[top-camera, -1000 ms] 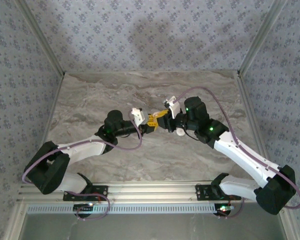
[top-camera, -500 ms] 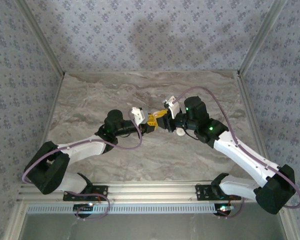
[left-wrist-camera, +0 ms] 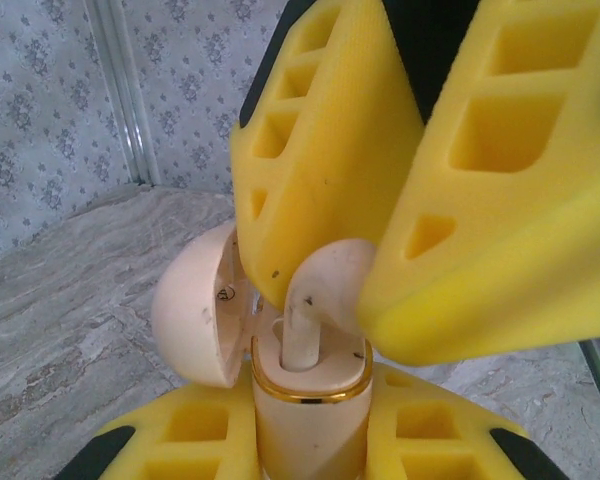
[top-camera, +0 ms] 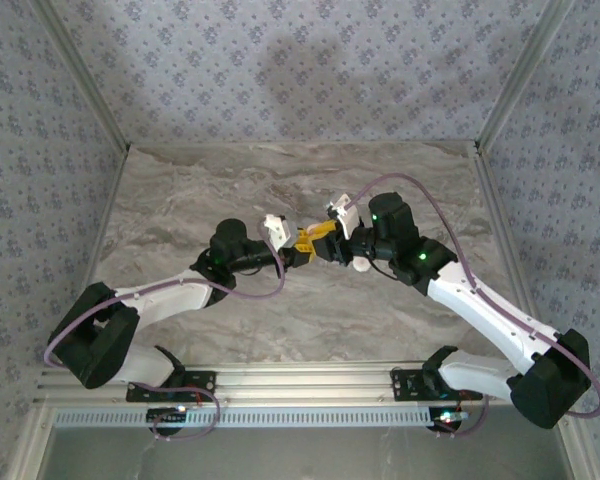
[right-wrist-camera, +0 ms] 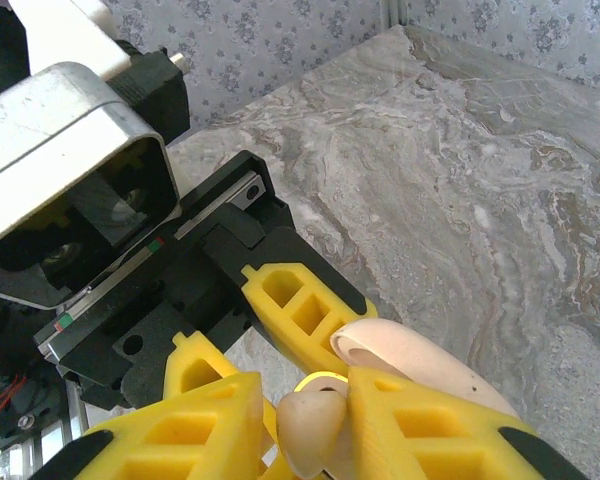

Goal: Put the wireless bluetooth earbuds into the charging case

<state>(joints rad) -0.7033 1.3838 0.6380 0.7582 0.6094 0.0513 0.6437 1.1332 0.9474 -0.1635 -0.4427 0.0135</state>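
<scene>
**A:** What is the left gripper (left-wrist-camera: 310,445) doing?

**B:** It is clamped on the case (left-wrist-camera: 305,415). Its yellow fingers (left-wrist-camera: 185,440) press the cream body from both sides and hold it upright, mouth up.

**A:** And the right gripper (right-wrist-camera: 305,400)?

**B:** It meets the case from the open end. The jaws stand narrow, with the earbud (left-wrist-camera: 330,280) between them. Only one of its fingers (left-wrist-camera: 330,140) lies against the bud's rounded head. They only flank it, with a gap on one side.

**A:** Where exactly is the earbud?

**B:** Its stem is down in the case's slot, inside the gold rim (left-wrist-camera: 310,393). The head stands above the rim, between the right gripper's fingertips.

**A:** The lid?

**B:** The lid (left-wrist-camera: 195,315) is open. In the left wrist view it is swung out to the left, a rounded shell just beside one of the right gripper's fingers. In the right wrist view it shows as a pale curve touching the outer side of the finger on the right.

**A:** And further out?

**B:** From the top camera the two grippers meet tip to tip over the middle of the marble table (top-camera: 210,190). The left arm reaches in from the near left and the right arm from the near right. Both are bent at the elbow, with cables looping along them.
</scene>
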